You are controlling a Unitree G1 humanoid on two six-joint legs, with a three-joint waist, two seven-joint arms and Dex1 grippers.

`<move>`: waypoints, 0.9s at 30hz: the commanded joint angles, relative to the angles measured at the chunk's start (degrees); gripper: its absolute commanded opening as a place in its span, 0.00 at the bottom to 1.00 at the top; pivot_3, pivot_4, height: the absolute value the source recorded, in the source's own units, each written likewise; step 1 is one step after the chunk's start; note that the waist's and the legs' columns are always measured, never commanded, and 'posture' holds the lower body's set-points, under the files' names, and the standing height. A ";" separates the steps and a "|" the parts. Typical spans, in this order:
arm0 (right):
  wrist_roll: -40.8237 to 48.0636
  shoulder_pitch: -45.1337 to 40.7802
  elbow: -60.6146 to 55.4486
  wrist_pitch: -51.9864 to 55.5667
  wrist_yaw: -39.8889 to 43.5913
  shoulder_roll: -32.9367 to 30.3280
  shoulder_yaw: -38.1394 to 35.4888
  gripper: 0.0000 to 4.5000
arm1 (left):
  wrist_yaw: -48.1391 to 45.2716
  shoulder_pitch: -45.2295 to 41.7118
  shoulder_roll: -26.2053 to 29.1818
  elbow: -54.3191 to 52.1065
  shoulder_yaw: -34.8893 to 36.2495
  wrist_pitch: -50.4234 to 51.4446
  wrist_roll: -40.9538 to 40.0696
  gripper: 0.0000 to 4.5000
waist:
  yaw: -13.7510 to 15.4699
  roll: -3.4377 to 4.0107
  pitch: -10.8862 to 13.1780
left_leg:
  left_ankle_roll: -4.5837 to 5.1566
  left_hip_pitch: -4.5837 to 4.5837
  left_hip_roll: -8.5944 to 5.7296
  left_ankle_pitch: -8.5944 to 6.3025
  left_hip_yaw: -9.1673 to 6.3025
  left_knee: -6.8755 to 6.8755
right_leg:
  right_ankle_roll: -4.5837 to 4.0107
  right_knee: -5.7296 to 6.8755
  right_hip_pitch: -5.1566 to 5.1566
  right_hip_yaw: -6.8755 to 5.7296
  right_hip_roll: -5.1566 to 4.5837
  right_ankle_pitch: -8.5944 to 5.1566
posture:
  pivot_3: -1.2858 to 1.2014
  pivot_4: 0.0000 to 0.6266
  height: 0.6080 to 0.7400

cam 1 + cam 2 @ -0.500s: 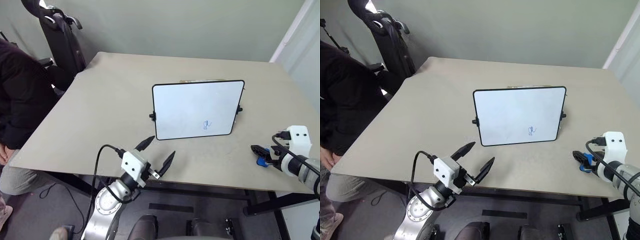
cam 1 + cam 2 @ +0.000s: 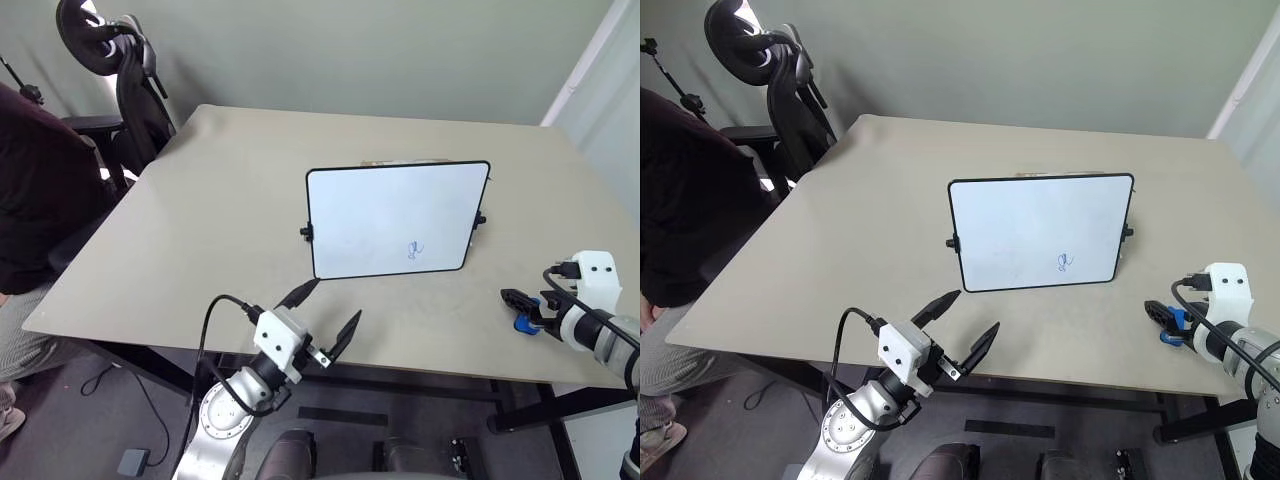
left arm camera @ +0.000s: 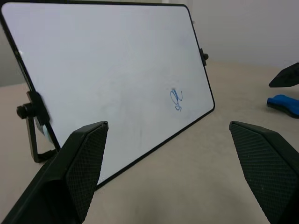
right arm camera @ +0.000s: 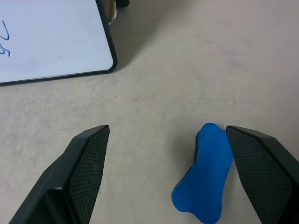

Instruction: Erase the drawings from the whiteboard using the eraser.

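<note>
1. Far off to the left of the left claw (image 2: 336, 300), a person in dark clothing (image 2: 35, 180) has drawn back from the broad beige tabletop (image 2: 200, 220), so more of the black high-backed office chair (image 2: 125, 60) behind them shows than half a second ago; this does not affect the erasing
2. At the near table edge, the left claw has crept a little toward the right and nearer to the edge. Its two black fingers are spread wide with nothing between them, and it hangs short of the board without touching it
3. Ahead of that claw and slightly to its right stands the rectangular white whiteboard with a thin black rim and small side knobs (image 2: 390, 215), tilted back on its stand and not shifted. The drawings, a small blue looped marker scribble (image 2: 413, 249), sit low on the board's right part, untouched, so no wiping has begun
4. Well to the right of the board, the right claw (image 4: 168, 128) hovers where it was, angled down at the table with its fingers spread apart. The eraser, a small bright blue block (image 4: 205, 172), lies flat on the table inside the gap, close against the finger farther from the board, and is not yet pinched
5. My reading is that the grasp is the step in hand: the right claw is lined up around the eraser and needs only to close before carrying it to the scribble
</note>
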 commanded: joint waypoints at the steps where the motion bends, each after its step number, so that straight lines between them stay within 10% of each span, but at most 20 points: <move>1: 0.16 0.23 -2.21 -0.63 -0.79 0.18 -1.70 0.94 | -0.80 -1.63 -0.89 1.75 -3.46 -1.75 1.66 1.00 | 0.02 -0.01 -0.01 | 0.00 0.02 0.00 0.00 0.00 0.01 | 0.00 -0.04 -0.02 0.00 -0.01 0.00 | 0.52 0.24 0.93; 27: -6.77 -9.88 15.15 5.53 -5.22 -2.14 1.79 0.94 | -0.20 -2.96 -1.91 5.74 -3.47 -3.57 2.33 1.00 | -0.14 0.02 -0.07 | 0.03 0.02 0.00 0.02 0.00 0.02 | 0.02 0.01 0.01 0.02 -0.01 0.02 | 0.52 0.24 0.93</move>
